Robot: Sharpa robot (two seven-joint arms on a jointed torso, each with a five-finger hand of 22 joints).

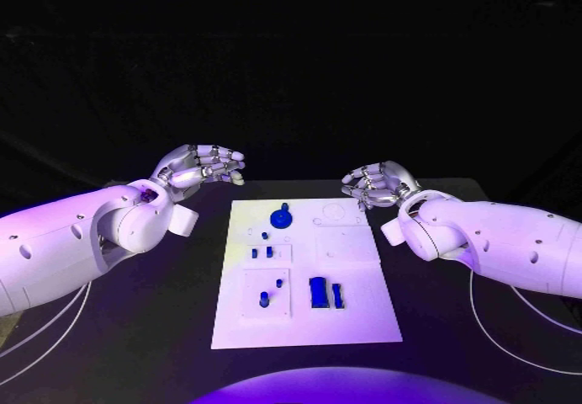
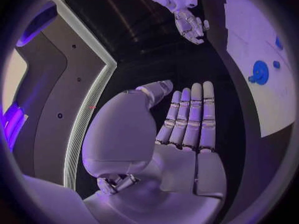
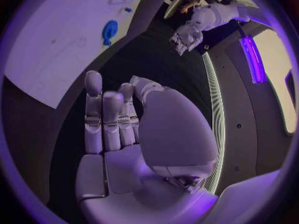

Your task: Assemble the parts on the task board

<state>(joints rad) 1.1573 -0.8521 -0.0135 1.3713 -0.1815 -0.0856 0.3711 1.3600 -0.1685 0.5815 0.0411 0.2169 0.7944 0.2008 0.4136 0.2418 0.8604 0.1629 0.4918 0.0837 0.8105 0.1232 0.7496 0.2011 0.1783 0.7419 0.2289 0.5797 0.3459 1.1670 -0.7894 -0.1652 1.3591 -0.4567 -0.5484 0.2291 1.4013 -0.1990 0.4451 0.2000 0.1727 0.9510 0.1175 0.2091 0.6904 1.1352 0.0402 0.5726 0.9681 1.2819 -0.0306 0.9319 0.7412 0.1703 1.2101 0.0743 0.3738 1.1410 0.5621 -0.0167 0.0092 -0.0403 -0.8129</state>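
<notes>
Fingers of the left hand (image 1: 200, 168) extend side by side, straight and slightly parted, with the thumb set off to one side; nothing lies in the palm, as the left wrist view (image 2: 181, 134) confirms. Fingers of the right hand (image 1: 378, 185) are partly curled and empty, the thumb bent across beside them in the right wrist view (image 3: 124, 134). Both hands hover above the black table (image 1: 170, 295), the left just off the far left corner of the task board (image 1: 364, 328), the right at its far right corner; neither touches it.

The white board lies flat in the middle of the table between the two arms. Near its far edge sits a round blue disc (image 1: 280, 219) with a small knob just beyond it. Two small blue pegs (image 1: 261, 252) stand side by side in a recess left of centre. Nearer the robot, two more small blue pieces (image 1: 269, 291) occupy another recess, and to their right stand a broad blue block (image 1: 318, 291) and a narrow blue bar (image 1: 337, 295), close together but apart.
</notes>
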